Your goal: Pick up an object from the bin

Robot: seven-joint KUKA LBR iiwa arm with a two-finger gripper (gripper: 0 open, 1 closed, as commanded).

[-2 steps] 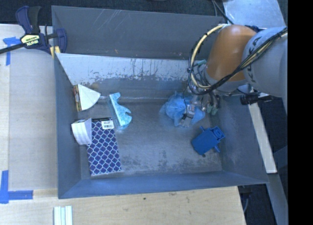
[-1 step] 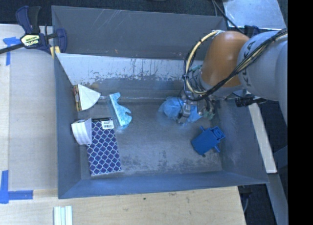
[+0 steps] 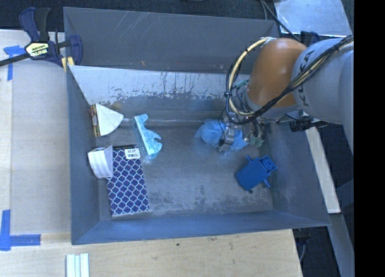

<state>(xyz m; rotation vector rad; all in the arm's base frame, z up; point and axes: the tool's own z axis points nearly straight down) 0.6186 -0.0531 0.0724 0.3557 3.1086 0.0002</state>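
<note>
binwatcher: peering down into the grey bin [image 3: 180,41], starting far left. spotted a white wedge [image 3: 109,119] right up against the left wall. just below it, a white roll [image 3: 100,162] touching a blue box with a white lattice print [image 3: 129,184], flat on the floor.

pickfan: yep, seeing the same. anything past that?

binwatcher: a little right of the wedge, a crumpled pale blue strip [image 3: 148,137], its lower end touching the box. then just bare floor for a stretch.

pickfan: and the gripper?

binwatcher: right of centre, near the back wall. found the gripper [image 3: 227,140] low over a crumpled blue bag [image 3: 210,132], touching it or as good as. can't tell whether clenched or released, half hidden in blue stuff and shadow. wouldn't call it a grasp from this angle.

pickfan: so the blue bag right at the gripper then?

binwatcher: yep, down on the floor, bulging out to the left of the gripper. above that, an orange cover [image 3: 271,77] on the wrist with cables [image 3: 236,74] looped round it, hanging off the arm [image 3: 325,83] on the right. lastly, below and right of the gripper, a dark blue plastic piece [image 3: 255,173], apart from the bag, near the right wall.
</note>
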